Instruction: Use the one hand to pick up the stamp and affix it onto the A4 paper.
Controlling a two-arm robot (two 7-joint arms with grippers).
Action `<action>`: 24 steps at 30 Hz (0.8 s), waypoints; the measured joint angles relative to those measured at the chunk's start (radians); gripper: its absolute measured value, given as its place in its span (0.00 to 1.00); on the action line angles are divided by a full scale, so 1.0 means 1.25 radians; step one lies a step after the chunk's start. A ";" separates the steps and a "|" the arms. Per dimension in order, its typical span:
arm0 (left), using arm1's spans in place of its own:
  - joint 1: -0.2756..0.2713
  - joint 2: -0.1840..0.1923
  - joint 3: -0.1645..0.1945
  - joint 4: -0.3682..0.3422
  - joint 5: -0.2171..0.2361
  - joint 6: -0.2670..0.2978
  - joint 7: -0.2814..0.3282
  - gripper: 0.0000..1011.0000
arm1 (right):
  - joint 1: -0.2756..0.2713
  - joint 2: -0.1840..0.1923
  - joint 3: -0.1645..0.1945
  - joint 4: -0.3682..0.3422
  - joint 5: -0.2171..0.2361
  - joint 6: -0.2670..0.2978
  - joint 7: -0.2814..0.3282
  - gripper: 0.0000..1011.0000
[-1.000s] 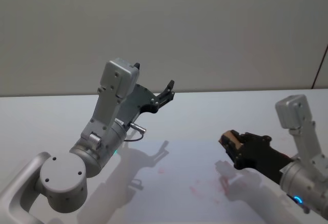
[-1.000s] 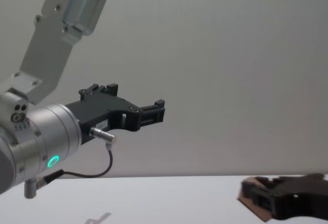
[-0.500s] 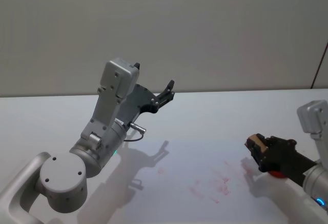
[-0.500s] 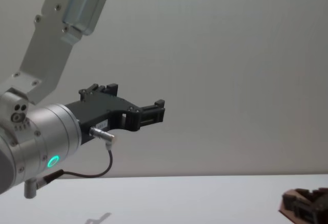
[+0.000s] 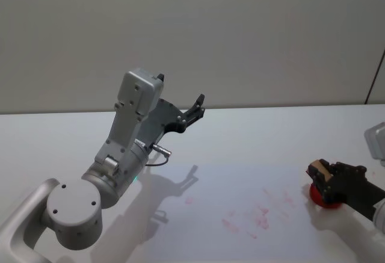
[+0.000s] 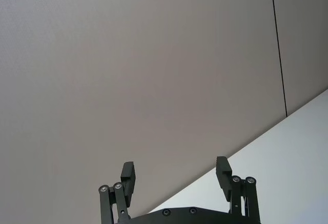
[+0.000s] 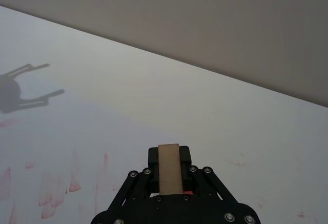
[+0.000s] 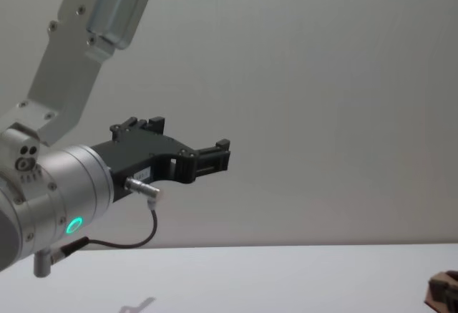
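The right gripper has drawn back toward the right edge of the table over the last second: 1.0 s ago it hung near the middle of the A4 paper, at 0.5 s it was farther right, and now it sits low at the paper's right end. In the chest view its tip has slid to the bottom right corner, where earlier it reached well into the picture. More red ink marks lie uncovered on the sheet than before.

The right arm comes in low from the right, its fingers pointing left and slightly down. They are closed on the stamp: the tan wooden handle stands between them in the right wrist view, and a separate red round object shows below them in the head view, at the paper's right edge. Whether the stamp touches the sheet cannot be told.

Farther back, the left gripper is parked, unchanged, raised above the table's left half with the wrist tilted up toward the wall; its 2 fingers are spread wide on nothing. A green light glows on its wrist.

No writing can be read.
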 joint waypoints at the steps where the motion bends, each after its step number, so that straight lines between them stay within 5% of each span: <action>1: 0.000 0.000 0.000 0.000 0.000 0.000 0.000 0.99 | -0.001 0.001 0.001 0.000 0.000 -0.001 0.000 0.21; 24: 0.000 0.000 0.000 0.000 0.000 0.000 0.000 0.99 | -0.011 0.024 0.017 0.019 -0.009 -0.010 -0.012 0.21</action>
